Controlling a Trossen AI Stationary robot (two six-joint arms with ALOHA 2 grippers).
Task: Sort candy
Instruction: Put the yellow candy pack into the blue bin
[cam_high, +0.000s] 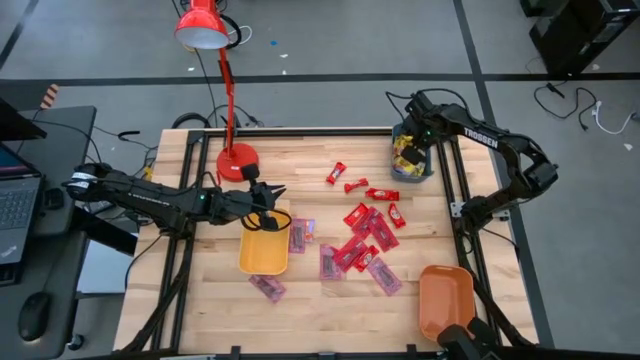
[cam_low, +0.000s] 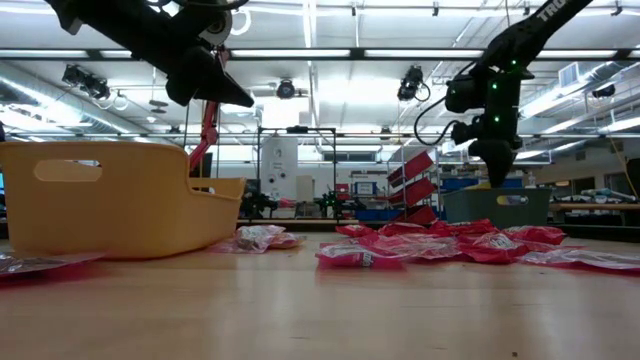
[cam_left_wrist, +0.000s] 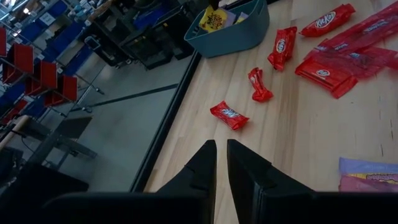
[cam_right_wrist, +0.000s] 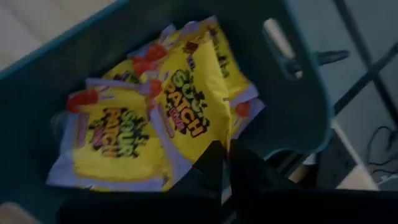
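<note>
Red-wrapped candy (cam_high: 362, 228) lies scattered mid-table, with pinkish-purple packets (cam_high: 301, 233) among it. Yellow packets (cam_right_wrist: 112, 137) lie piled in the teal tray (cam_high: 430, 170) at the far right. My right gripper (cam_high: 408, 150) hangs over that tray, pointing steeply down, shut on one yellow packet (cam_right_wrist: 186, 112). My left gripper (cam_high: 278, 192) hovers above the far rim of the yellow tray (cam_high: 264, 252), slightly open and holding nothing. In the left wrist view it (cam_left_wrist: 222, 155) points toward loose red candy (cam_left_wrist: 229, 115). My right gripper pinches the yellow packet by its near edge (cam_right_wrist: 211, 144) between the two fingertips, coming from above and pointing steeply down into the teal tray. The packet slopes away from the fingers, and its far end rests on the other packets in the tray.
An orange tray (cam_high: 445, 298) sits at the near right corner. A red desk lamp (cam_high: 225, 100) stands on its base (cam_high: 237, 160) at the far left of the table. A laptop (cam_high: 15, 200) lies off the table's left side. Bare wood shows along the near edge.
</note>
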